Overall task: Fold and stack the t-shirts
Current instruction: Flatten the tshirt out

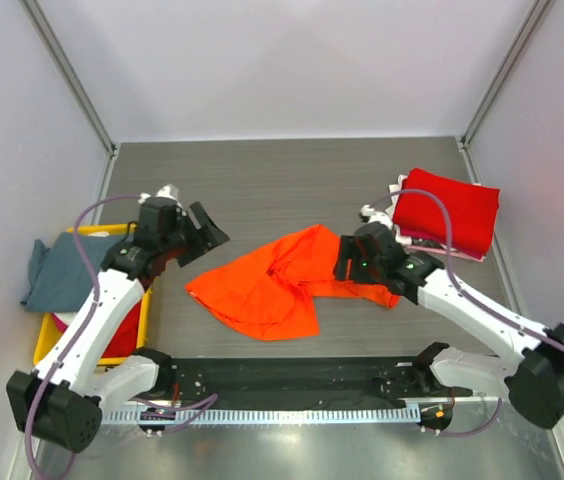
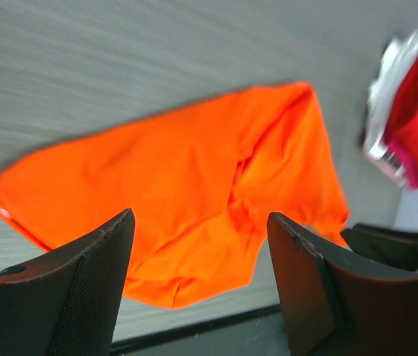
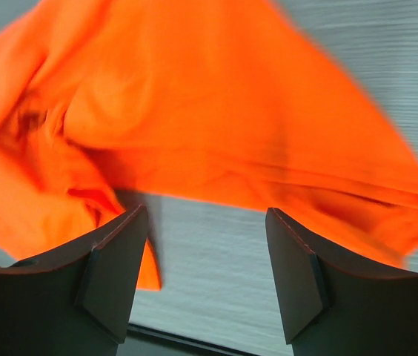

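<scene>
Grippers first: your left gripper (image 1: 205, 228) is hovering wide open just left of the orange shirt (image 1: 277, 280), gripping nothing. Your right gripper (image 1: 345, 262) is sitting low over that shirt's right part, jaws also spread, nothing between them. Orange shirt is lying crumpled and unfolded in the middle of the table (image 1: 292, 170). Red shirt (image 1: 452, 210) is resting folded at the far right on top of white and pink shirts (image 2: 387, 81), only their edges showing. Grey-blue shirt (image 1: 62, 265) is draping over the yellow bin (image 1: 42, 345) at the left, with red cloth (image 1: 127, 335) showing inside it.
</scene>
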Available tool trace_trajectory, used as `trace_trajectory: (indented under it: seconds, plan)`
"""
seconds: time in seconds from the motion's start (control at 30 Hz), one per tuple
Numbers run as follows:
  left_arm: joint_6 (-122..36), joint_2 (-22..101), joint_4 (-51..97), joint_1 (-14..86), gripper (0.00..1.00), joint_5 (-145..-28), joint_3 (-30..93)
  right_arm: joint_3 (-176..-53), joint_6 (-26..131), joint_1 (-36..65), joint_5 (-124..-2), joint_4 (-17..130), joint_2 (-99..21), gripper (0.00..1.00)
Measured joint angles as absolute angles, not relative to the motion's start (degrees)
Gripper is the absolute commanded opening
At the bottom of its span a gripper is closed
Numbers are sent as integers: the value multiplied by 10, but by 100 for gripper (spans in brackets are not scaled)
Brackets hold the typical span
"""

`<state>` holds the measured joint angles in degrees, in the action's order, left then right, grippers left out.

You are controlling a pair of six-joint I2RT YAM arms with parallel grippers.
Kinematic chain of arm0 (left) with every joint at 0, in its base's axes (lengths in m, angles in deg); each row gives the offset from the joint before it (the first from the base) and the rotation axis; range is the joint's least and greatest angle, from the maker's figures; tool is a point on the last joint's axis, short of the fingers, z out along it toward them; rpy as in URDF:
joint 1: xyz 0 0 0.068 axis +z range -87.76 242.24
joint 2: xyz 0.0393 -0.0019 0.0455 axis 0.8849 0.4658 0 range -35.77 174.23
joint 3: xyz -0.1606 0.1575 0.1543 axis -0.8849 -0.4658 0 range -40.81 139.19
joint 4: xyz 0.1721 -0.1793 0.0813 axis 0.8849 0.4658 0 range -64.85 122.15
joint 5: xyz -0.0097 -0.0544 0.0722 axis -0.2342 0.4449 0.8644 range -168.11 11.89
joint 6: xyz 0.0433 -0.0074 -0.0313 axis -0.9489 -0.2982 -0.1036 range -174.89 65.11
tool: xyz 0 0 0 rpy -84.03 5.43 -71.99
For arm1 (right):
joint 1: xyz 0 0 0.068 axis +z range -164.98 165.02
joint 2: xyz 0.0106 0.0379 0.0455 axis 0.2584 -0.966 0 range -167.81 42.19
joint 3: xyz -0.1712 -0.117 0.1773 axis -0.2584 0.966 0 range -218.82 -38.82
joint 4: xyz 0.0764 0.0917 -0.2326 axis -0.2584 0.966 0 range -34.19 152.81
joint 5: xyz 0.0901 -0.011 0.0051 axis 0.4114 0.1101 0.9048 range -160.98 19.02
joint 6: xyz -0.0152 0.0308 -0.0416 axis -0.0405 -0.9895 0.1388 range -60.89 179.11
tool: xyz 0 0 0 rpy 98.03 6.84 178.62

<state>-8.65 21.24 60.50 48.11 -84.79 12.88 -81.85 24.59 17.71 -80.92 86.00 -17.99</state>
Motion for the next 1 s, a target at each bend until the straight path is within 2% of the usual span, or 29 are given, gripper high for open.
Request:
trace_trajectory:
  seconds: [0.17, 0.27, 0.4, 0.57, 0.7, 0.87, 1.0]
  plan:
    - [-83, 261, 611, 339, 73, -800, 126, -847, 262, 268, -794, 827, -266, 69]
    - [-74, 266, 614, 256, 72, -770, 126, -847, 264, 276, -792, 815, -282, 69]
    - [-57, 305, 617, 134, 65, -712, 137, -846, 247, 277, -846, 813, -267, 68]
    - [-42, 445, 618, 35, 63, -669, 219, -821, 202, 258, -933, 830, -182, 68]
    - [-36, 535, 617, -14, 62, -647, 273, -789, 168, 204, -987, 875, -93, 66]
    - [-13, 610, 619, -69, 60, -640, 305, -751, 154, 141, -1015, 920, 20, 66]
    - [7, 662, 620, -101, 60, -642, 311, -748, 151, 133, -1020, 934, 42, 65]
